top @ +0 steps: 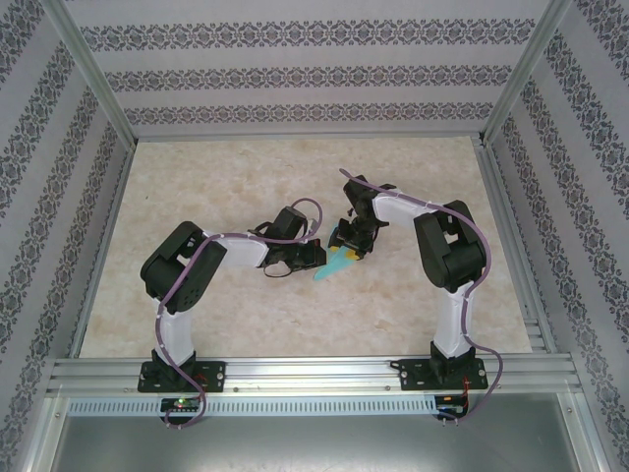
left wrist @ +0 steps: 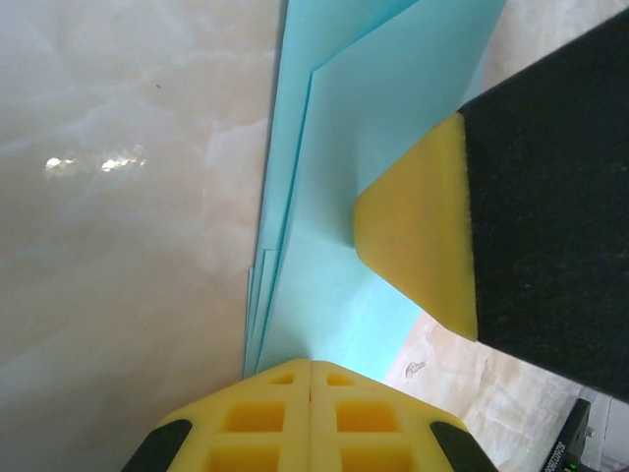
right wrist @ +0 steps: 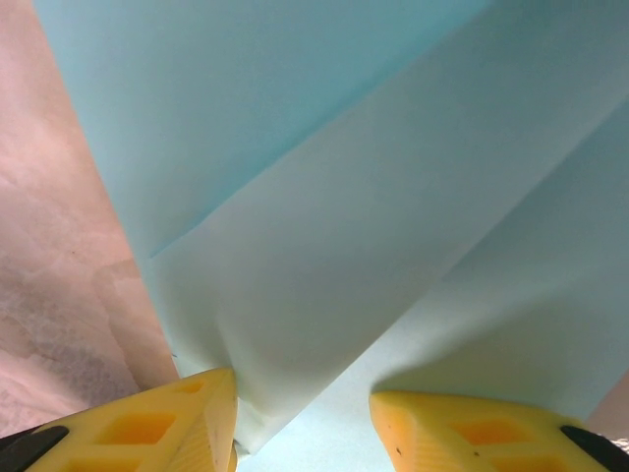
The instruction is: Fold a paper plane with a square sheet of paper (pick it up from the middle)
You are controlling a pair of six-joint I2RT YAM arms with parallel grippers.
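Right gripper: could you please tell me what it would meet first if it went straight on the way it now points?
The right gripper would meet the paper plane at once: its folded turquoise layers lie straight ahead, reaching between the open jaws. Depth is unclear, though.

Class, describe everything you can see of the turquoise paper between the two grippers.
The turquoise paper is thin, plain and unmarked, folded into overlapping layers with sharp creases, forming a narrow pointed shape whose tip aims near-left. It sits near the middle of the marbled table. The left gripper is shut on one end; a finger of the open right gripper touches its upper face.
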